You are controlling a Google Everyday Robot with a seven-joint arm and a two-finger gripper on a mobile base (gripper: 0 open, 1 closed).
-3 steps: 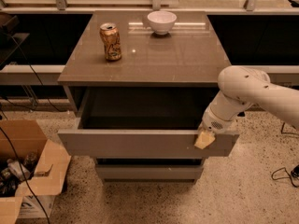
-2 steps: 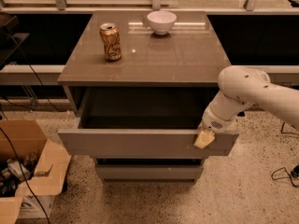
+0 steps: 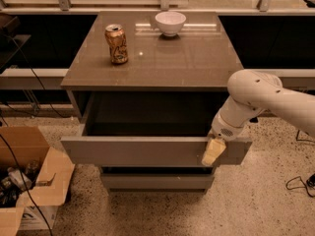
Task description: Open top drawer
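The top drawer point(image 3: 142, 151) is the wide grey front under the brown cabinet top; it stands pulled out toward me, with its dark box body open behind it. My gripper point(image 3: 213, 151) hangs from the white arm point(image 3: 256, 102) at the drawer front's right end, its cream fingertip hanging before the front's face, near its lower edge. A narrower drawer front point(image 3: 157, 181) below stays further in.
A gold can point(image 3: 116, 44) and a white bowl point(image 3: 170, 22) stand on the cabinet top point(image 3: 197, 58). An open cardboard box point(image 3: 24, 181) with clutter sits on the floor at the left. Cables point(image 3: 300, 183) lie on the floor at the right.
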